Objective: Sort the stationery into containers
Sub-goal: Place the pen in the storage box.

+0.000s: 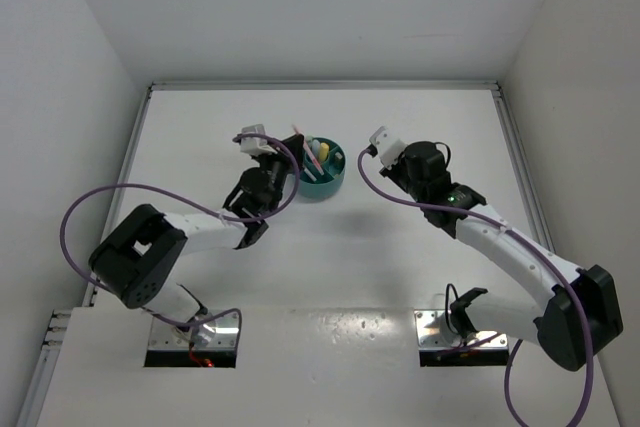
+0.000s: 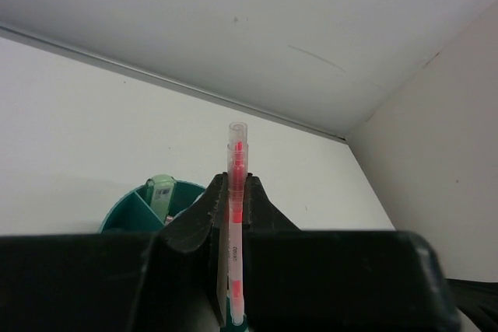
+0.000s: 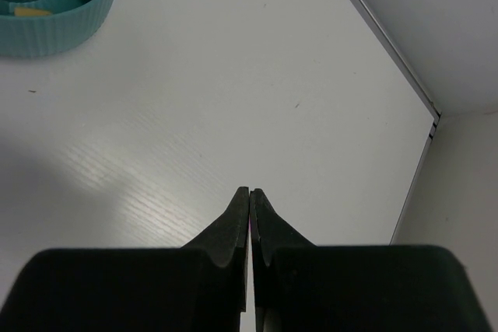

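Left gripper point(image 2: 233, 186) was clamped on the pink pen point(image 2: 236, 149), held upright, likely so it drops end-first into the teal bowl point(image 2: 128, 211) just beyond. Right gripper point(image 3: 250, 193) was closed on nothing, off to the bowl's side, probably to keep clear.

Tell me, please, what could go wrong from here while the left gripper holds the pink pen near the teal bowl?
1. Held by the left gripper, the pink pen sticks far past the fingertips; it may pivot and miss the teal bowl on release.
2. A green marker already sits in one compartment, so the pen could catch on it or lean over the rim.
3. The right gripper, shut and empty, hovers beside the bowl; the arms might clash.
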### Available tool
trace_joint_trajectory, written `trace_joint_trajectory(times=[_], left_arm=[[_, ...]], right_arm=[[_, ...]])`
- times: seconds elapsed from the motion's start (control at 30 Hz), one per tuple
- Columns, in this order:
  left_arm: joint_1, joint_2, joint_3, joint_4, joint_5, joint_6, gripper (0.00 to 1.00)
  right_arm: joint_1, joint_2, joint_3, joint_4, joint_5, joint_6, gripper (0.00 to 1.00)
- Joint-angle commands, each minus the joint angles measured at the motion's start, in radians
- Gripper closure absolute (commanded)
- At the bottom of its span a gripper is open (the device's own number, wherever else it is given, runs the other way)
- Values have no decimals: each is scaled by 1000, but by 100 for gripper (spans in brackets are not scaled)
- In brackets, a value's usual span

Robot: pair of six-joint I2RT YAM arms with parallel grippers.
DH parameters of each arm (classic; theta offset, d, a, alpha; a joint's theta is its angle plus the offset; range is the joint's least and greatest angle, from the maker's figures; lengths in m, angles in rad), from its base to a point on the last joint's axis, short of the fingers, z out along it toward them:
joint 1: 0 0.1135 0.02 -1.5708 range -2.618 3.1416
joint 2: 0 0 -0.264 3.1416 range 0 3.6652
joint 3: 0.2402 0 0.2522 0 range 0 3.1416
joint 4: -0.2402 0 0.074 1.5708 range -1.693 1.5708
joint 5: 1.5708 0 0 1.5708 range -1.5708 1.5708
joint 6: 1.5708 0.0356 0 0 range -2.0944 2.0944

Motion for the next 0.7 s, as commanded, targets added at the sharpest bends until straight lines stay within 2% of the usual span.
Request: trace_joint_trajectory(times=[0.0,0.23,0.53,0.57,0.67], left_arm=[[12,11,-15,89,7,-20,100],[12,105,-24,161,-3,58,100],[2,128,-24,167,26,129,100],[2,128,-15,153,35,129,97],[2,128,-4,83,35,129,80]], right_arm=[[-4,8,-2,27,2,9,100],[-4,8,-2,27,2,9,100],[-4,8,-11,27,2,-1,99],[-4,8,-11,27,2,-1,99],[-4,8,-11,27,2,-1,99]])
